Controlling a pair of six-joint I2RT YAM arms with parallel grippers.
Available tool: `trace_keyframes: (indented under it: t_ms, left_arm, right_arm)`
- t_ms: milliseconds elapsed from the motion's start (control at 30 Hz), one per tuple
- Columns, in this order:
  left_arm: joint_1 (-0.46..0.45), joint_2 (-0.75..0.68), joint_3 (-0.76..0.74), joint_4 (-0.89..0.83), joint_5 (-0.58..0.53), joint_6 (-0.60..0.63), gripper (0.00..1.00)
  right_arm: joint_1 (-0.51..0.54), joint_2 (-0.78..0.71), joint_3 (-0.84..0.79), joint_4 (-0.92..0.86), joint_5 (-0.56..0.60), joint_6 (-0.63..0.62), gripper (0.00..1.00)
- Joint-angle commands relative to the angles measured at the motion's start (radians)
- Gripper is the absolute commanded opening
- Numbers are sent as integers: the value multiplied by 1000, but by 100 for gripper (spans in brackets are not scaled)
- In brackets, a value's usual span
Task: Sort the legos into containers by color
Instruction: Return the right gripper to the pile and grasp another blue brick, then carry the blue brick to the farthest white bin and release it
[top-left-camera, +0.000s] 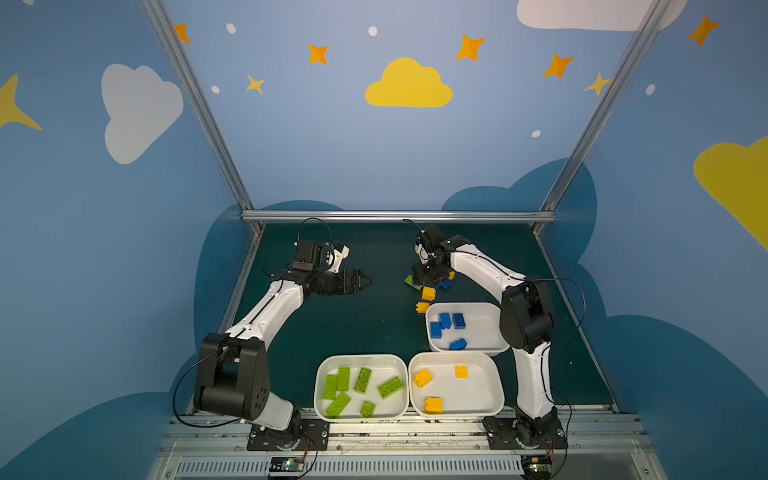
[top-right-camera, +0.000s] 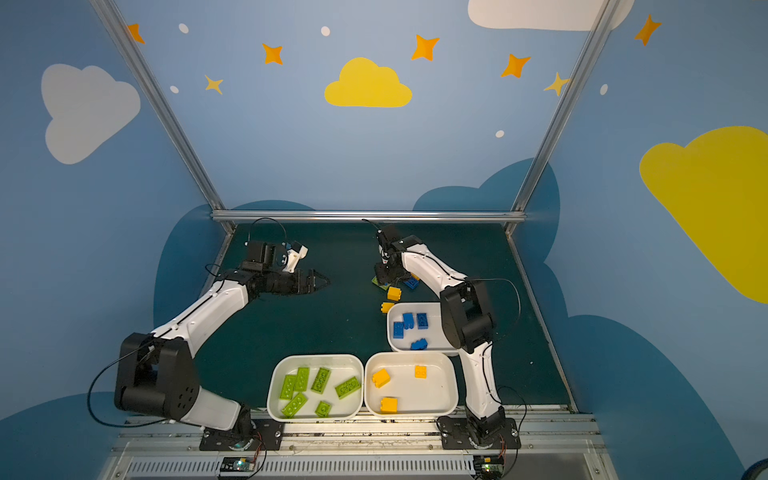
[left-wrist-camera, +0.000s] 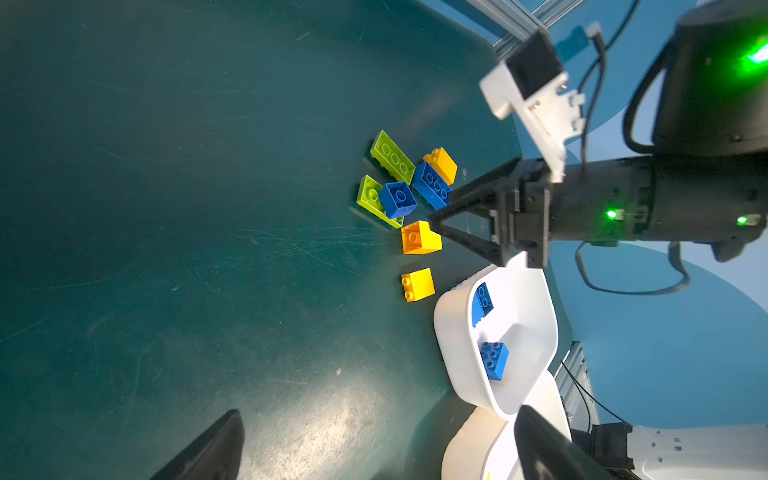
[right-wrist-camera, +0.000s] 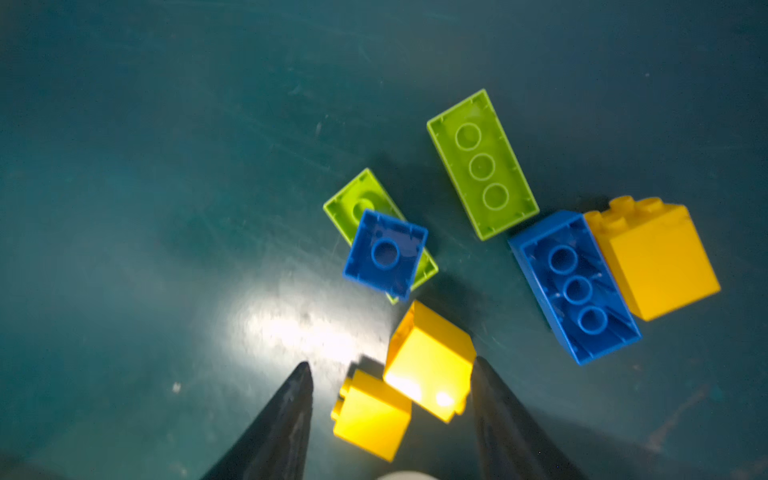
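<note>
Loose legos lie on the green mat: two lime-green ones, a square blue one resting on one green, a long blue one and three yellow ones. My right gripper hangs just over this pile, open, with two yellow bricks lying loose between its fingers. My left gripper hovers open and empty over bare mat to the left. Three white containers stand near the front: one holds green legos, one yellow, one blue.
The blue container stands right beside the loose pile, under the right arm's forearm. A metal rail bounds the back of the mat, and blue walls close in both sides.
</note>
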Motion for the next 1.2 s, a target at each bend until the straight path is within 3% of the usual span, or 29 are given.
trace_keyframes:
  t_ms: [0,567,700,833,1167]
  left_arm:
    - [8,8,0,-21,4,22,100]
    - [19,-28,-60,-1,7,20,100]
    - [19,-35,-62,-16,-1,32,99]
    - [21,-50,-71,-23,-5,39,100]
    - [22,-49,-58,-27,-2,37,99]
  right_arm:
    - [11,39,60,-35,83,74,60]
    - [35,198,184,-88,135,84,45]
    - [35,202,191,-89,149,82,36]
    - [35,175,187,-82,157,69,25]
    - [18,-48,41,-53,128,36,26]
